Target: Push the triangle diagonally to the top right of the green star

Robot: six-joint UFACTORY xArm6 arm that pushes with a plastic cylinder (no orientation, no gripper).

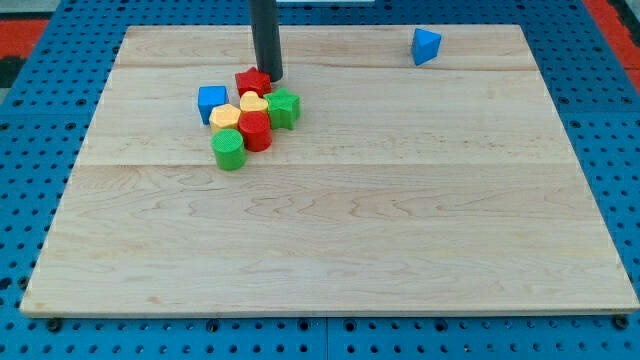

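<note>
The blue triangle [426, 45] sits alone near the board's top right. The green star [283, 107] is at the right edge of a tight cluster left of centre near the top. My tip [270, 76] is at the cluster's top, touching or just beside the red star [252, 82], above and slightly left of the green star. The tip is far to the left of the blue triangle.
The cluster also holds a blue cube [212, 103], a yellow heart [253, 103], a yellow block [226, 116], a red cylinder [256, 131] and a green cylinder [229, 149]. The wooden board [330, 230] lies on a blue pegboard surface.
</note>
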